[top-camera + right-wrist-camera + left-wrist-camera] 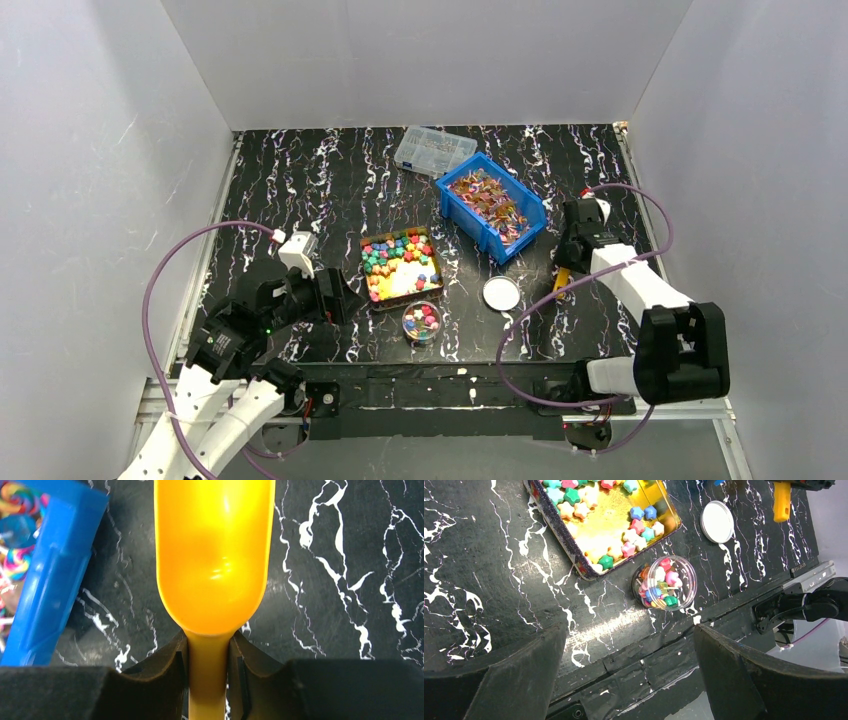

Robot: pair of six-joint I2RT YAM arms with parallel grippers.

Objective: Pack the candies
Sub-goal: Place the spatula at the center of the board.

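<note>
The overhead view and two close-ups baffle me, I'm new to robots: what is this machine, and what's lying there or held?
Two robot arms stand at the near edge of a black table. One camera looks down from above; one rides on each wrist. On the table: a blue bin of wrapped candies, a gold tin of star candies, a clear jar partly filled, a white lid, a compartment box. The right gripper holds a yellow scoop; the left gripper is open, empty.

A robot lab booth: plain white walls (430,60) enclose a black marbled tabletop (300,190).
</note>
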